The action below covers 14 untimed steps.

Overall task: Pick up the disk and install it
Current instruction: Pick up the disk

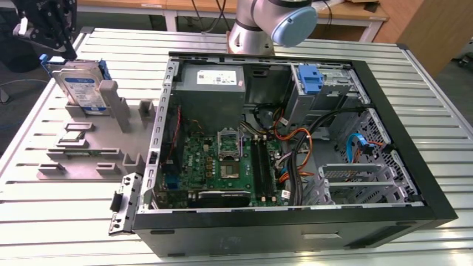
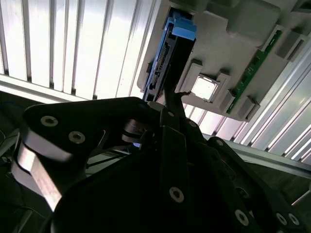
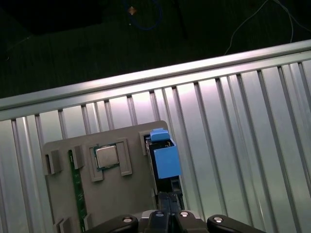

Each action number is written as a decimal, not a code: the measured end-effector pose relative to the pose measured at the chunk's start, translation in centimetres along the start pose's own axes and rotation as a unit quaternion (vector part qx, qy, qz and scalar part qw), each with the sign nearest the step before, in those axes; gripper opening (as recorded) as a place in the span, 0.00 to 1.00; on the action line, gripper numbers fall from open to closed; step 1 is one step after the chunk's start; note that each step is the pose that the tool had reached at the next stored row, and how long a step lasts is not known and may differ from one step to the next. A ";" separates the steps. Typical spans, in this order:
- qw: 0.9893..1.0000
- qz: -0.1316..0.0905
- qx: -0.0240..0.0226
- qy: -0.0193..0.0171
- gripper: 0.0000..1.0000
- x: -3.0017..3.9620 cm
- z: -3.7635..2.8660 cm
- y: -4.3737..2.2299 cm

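Counting stock from my remote station, I log one arm [image 1: 273, 22], mounted at the far edge of the slatted metal worktop [image 1: 59, 233]. One black gripper [image 1: 65, 52] hangs just over the top edge of the disk [image 1: 77, 91], at the exterior view's far left. It is clenched, but I cannot tell whether it touches. The one disk is silver with a white-and-blue label and a blue bracket. It stands upright on edge in a slot of one grey holder plate [image 1: 88, 160], outside the case and to the exterior view's left of it. The same plate holds one square processor chip [image 3: 106, 156] lying flat in its own recess near the disk, and one green memory strip [image 3: 75, 184] on the chip's other side. One open computer case [image 1: 281, 233] lies on the worktop beside the plate. Inside it I count one green motherboard [image 1: 221, 160], one grey metal box [image 1: 214, 80] with a white sticker, and one upright blue latch piece [image 1: 310, 80].
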<state>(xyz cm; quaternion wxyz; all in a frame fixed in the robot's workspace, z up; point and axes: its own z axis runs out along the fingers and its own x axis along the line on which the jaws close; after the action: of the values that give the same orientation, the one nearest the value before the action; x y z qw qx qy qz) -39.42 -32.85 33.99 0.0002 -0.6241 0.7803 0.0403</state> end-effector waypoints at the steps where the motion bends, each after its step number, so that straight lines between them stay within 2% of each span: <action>1: 1.000 0.000 0.000 0.000 0.10 0.00 0.01 0.00; 2: 1.000 0.000 0.000 0.000 0.11 0.00 0.01 0.00; 3: 1.000 0.000 0.000 0.000 0.17 0.00 0.01 0.00; 4: 1.000 0.000 0.000 0.000 0.17 0.00 0.01 0.00; 6: 1.000 0.000 0.000 0.000 0.29 0.00 0.02 0.00; 7: 1.000 0.000 0.000 0.000 0.29 0.00 0.02 0.00; 9: 1.000 0.000 0.000 0.000 0.41 0.00 0.03 0.00; 11: 1.000 0.000 0.000 0.000 0.41 0.00 0.03 0.00; 12: 1.000 0.000 0.000 0.000 0.47 0.00 0.03 0.00; 14: 1.000 0.000 0.000 0.000 0.47 0.00 0.04 0.00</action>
<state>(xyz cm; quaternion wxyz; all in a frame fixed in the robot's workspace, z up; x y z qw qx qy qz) -39.43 -32.85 33.94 0.0002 -0.6241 0.7803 0.0403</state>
